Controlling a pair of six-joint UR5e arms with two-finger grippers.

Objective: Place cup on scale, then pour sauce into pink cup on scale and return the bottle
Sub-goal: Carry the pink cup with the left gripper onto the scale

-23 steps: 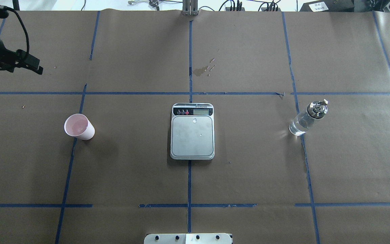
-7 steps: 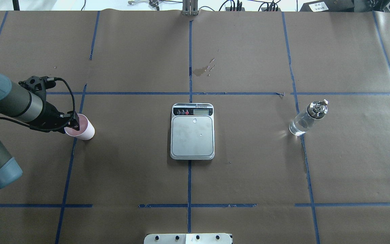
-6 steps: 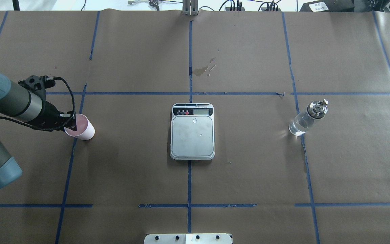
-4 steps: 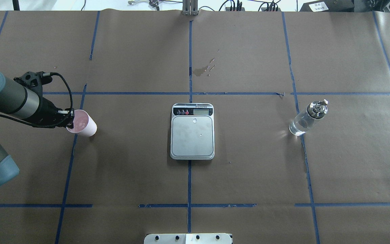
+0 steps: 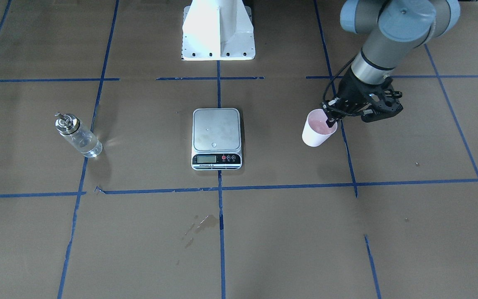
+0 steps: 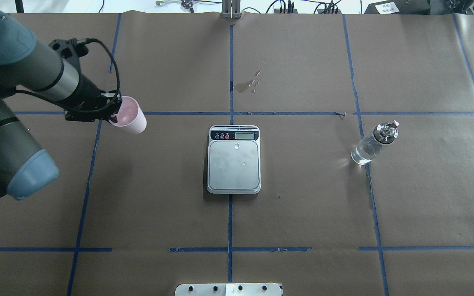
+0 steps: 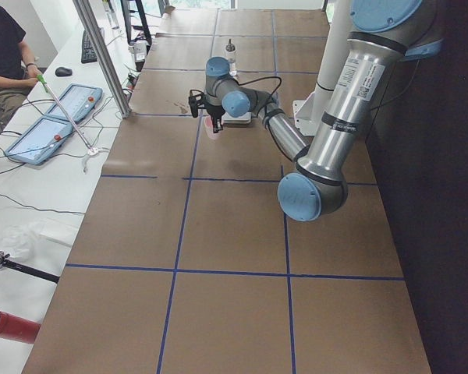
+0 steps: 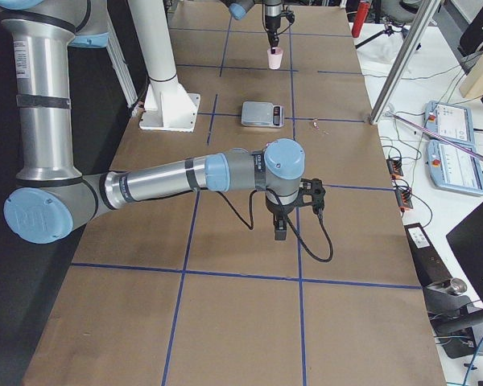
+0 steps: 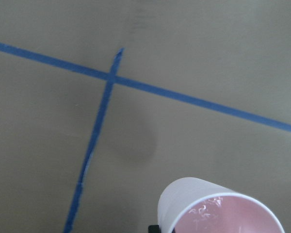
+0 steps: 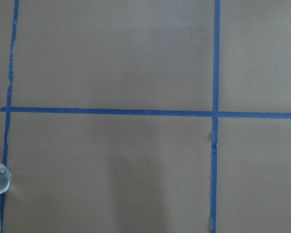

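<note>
Brown paper covered the table [image 6: 303, 213]; the left gripper [image 6: 113, 112] pinched the cup [image 6: 133, 122] by its rim, clear of the surface; light, thin-walled, probably crushable; whether the right gripper [image 8: 280, 235] was closed, I could not tell.

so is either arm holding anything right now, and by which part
The left gripper holds the cup by its rim, on the arm's side, one of its fingers inside it. The bottle stands alone, untouched.

brown paper table [image 6: 159, 197] | blue tape grid [image 6: 230, 222] | dark stain [image 6: 243, 86] | seated person [image 7: 4, 54] | tablets [image 7: 39, 140]
</note>
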